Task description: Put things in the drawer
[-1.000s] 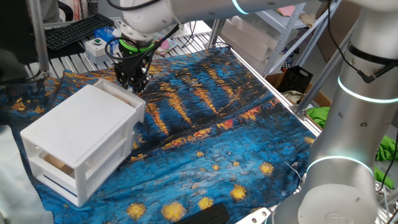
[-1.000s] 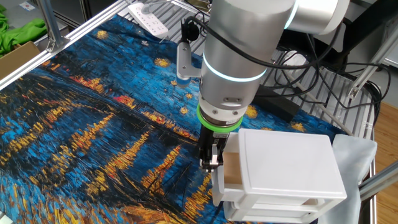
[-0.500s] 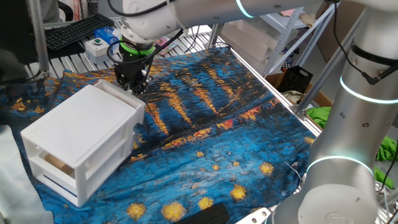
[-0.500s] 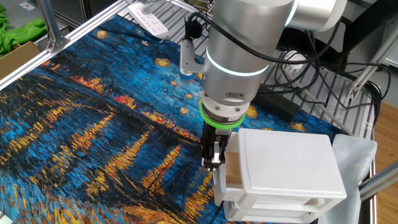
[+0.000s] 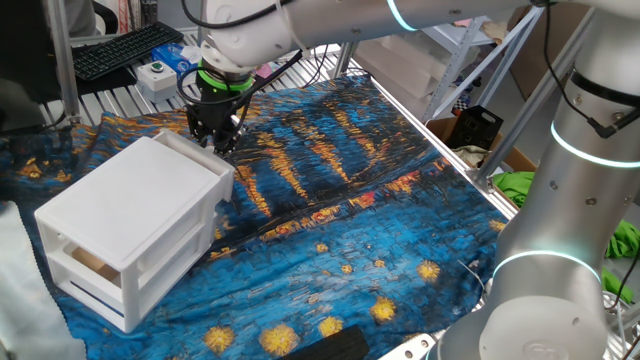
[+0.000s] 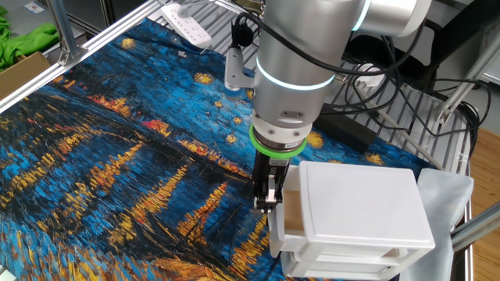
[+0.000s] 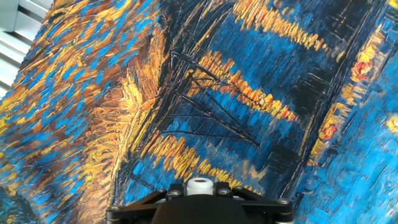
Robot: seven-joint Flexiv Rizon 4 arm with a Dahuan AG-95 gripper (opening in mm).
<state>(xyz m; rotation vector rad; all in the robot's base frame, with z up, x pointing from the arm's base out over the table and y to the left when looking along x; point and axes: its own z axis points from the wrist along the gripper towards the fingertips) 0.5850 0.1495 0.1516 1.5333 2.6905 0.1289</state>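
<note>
The white cabinet [image 5: 130,215] [image 6: 367,211] stands on the painted cloth. Its upper drawer [image 5: 178,141] sticks out a little at the end facing the arm. A pale tan block [image 5: 197,153] [image 6: 291,215] shows inside that end. My gripper [image 5: 217,138] [image 6: 266,199] points down right beside the drawer's end, fingertips close together and nothing visible between them. Whether they touch the drawer is unclear. The hand view shows only the cloth [image 7: 205,93], some metal table slats and the hand's black base; the fingers and drawer are out of it.
Another tan piece [image 5: 85,262] shows in the cabinet's opposite, near end. A power strip [image 6: 186,22] lies at the cloth's far edge. A keyboard [image 5: 125,48] and metal frame posts [image 6: 64,31] stand beyond the cloth. Cables and a grey cloth [image 6: 449,187] lie behind the cabinet.
The arm's wrist has shifted slightly above the gripper. The fingers stay at the drawer's end, and the cabinet and drawer have hardly moved.
</note>
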